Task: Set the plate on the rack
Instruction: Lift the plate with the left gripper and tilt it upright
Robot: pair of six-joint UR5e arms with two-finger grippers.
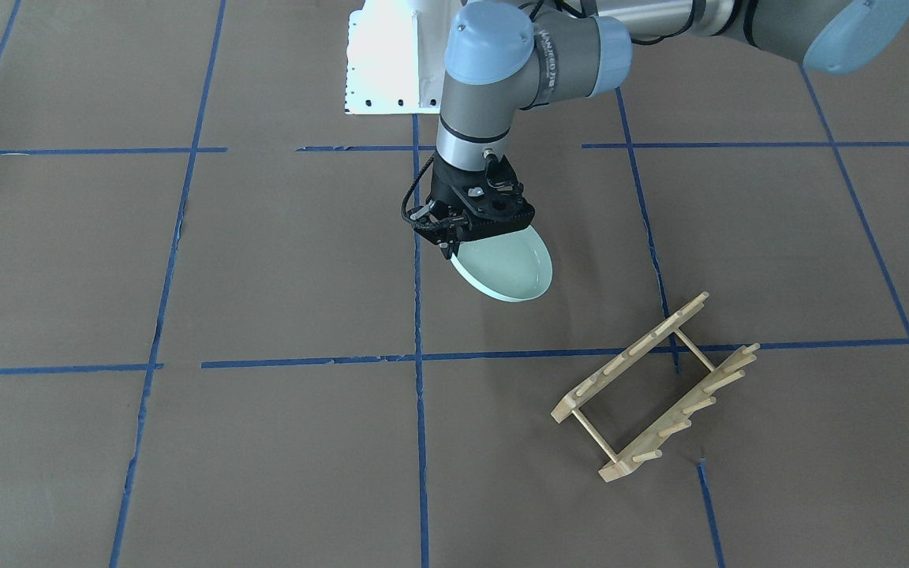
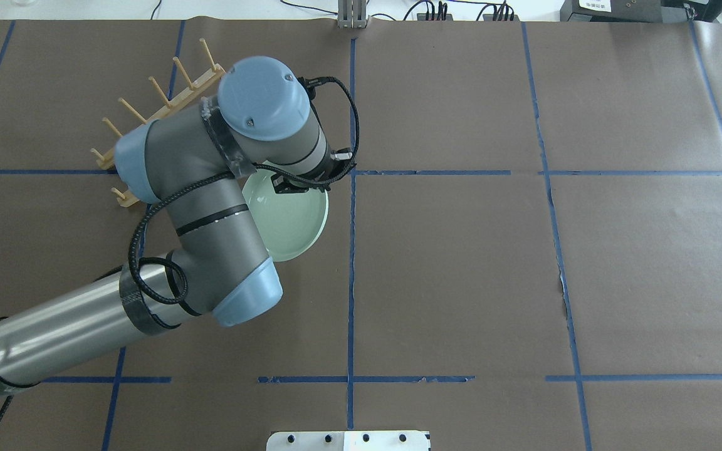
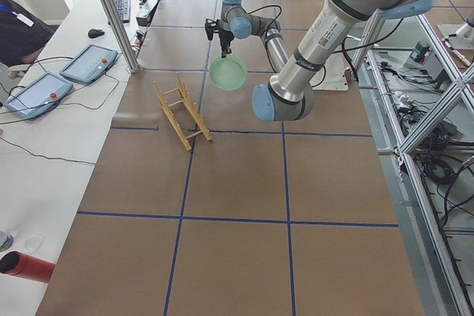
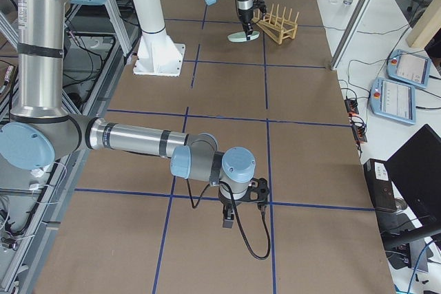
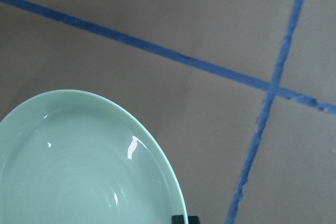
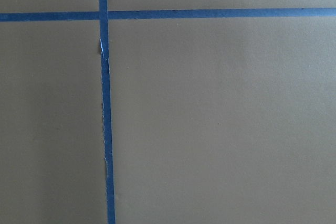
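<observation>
My left gripper [image 1: 464,241] is shut on the rim of the pale mint-green plate [image 1: 506,272] and holds it tilted above the table. In the overhead view the plate [image 2: 289,222] hangs below the wrist, near the table's middle line. The light-wood rack [image 1: 652,386] stands on the table, apart from the plate, on the robot's left and farther from its base; the arm partly hides the rack [image 2: 160,103] in the overhead view. The left wrist view shows the plate [image 5: 79,166] over the brown paper. My right gripper [image 4: 241,201] shows only in the exterior right view, low over the table; I cannot tell its state.
Brown paper with blue tape lines [image 1: 419,355] covers the table. The white arm base plate [image 1: 387,63] sits at the robot's side. Tablets [image 3: 89,61] and cables lie on the operators' bench beyond the rack. A red cylinder [image 3: 26,266] lies off the paper.
</observation>
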